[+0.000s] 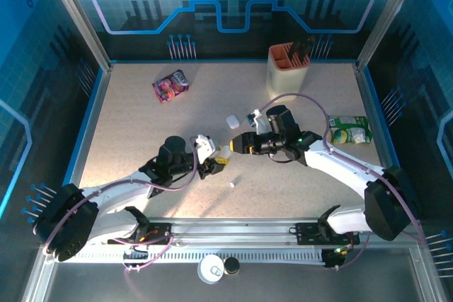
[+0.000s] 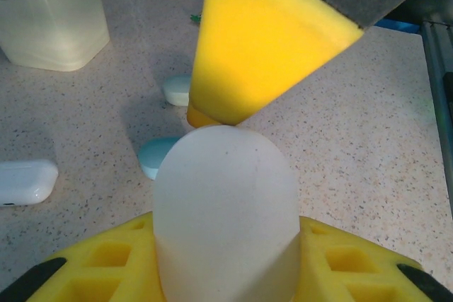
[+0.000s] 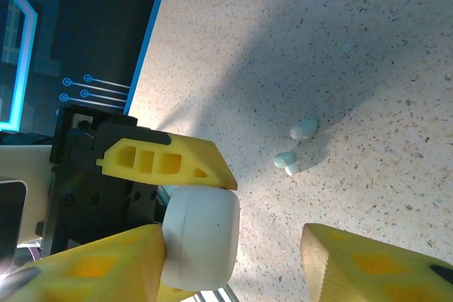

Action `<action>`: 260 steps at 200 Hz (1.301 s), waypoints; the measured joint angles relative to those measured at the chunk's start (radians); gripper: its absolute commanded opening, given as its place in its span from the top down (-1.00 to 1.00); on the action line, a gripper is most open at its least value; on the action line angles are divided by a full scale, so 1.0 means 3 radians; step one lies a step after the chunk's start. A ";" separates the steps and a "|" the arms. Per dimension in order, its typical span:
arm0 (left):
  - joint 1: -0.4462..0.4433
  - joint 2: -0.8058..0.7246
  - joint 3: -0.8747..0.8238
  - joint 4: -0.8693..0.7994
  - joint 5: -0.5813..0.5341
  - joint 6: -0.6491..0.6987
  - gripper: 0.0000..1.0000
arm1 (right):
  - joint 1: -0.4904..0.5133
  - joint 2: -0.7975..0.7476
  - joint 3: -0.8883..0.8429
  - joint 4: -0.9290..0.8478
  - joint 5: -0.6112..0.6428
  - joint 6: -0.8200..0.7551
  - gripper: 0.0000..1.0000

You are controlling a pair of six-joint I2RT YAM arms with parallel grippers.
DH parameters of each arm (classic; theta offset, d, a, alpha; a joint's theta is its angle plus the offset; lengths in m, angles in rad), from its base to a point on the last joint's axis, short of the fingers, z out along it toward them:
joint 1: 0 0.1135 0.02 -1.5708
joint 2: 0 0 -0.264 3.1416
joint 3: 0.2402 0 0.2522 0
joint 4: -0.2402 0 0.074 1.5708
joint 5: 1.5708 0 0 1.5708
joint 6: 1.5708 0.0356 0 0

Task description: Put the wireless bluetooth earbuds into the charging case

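Observation:
My left gripper (image 2: 226,249) is shut on a white, pebble-shaped charging case (image 2: 223,203), which stands closed between its yellow jaws. My right gripper (image 3: 230,245) is open around the same case (image 3: 202,235). One of its yellow fingers (image 2: 262,33) is near the case's side and the other stands well apart. Both grippers meet mid-table in the top view, the left gripper (image 1: 214,162) facing the right gripper (image 1: 228,148). Two pale blue earbuds (image 3: 285,163) (image 3: 304,127) lie on the table beyond the case.
A second white case (image 1: 231,122) lies just behind the grippers. A small white bud (image 1: 232,184) lies in front of them. An orange-rimmed holder (image 1: 288,68) stands at the back right, a snack packet (image 1: 170,85) at the back left and a green packet (image 1: 350,130) at the right.

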 measured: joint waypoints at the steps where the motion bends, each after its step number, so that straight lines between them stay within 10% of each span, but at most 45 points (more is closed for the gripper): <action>1: 0.0000 0.0001 0.0000 -0.0001 -0.0001 0.0001 0.43 | 0.0001 0.0003 0.0001 0.0000 0.0001 0.0000 -0.03; 76: -0.0058 0.0033 0.0000 0.0099 -0.0041 0.0078 0.42 | 0.0094 0.0148 0.0031 0.0011 -0.0072 0.0001 -0.11; 126: -0.0062 0.0064 -0.0001 0.0114 -0.0057 0.0090 0.42 | 0.0121 0.0173 0.0046 0.0028 -0.0128 -0.0003 0.28; 168: -0.0062 0.0064 -0.0001 0.0118 -0.0070 0.0167 0.40 | 0.0121 0.0173 0.0050 0.0000 -0.0099 -0.0015 0.03; 219: -0.0062 0.0064 -0.0045 0.0130 -0.0116 0.0192 0.36 | 0.0137 0.0174 0.0052 0.0003 -0.0099 -0.0006 0.52; 260: -0.0062 0.0048 -0.0066 0.0168 -0.0130 0.0238 0.33 | 0.0137 0.0173 0.0052 0.0032 -0.0109 -0.0005 0.13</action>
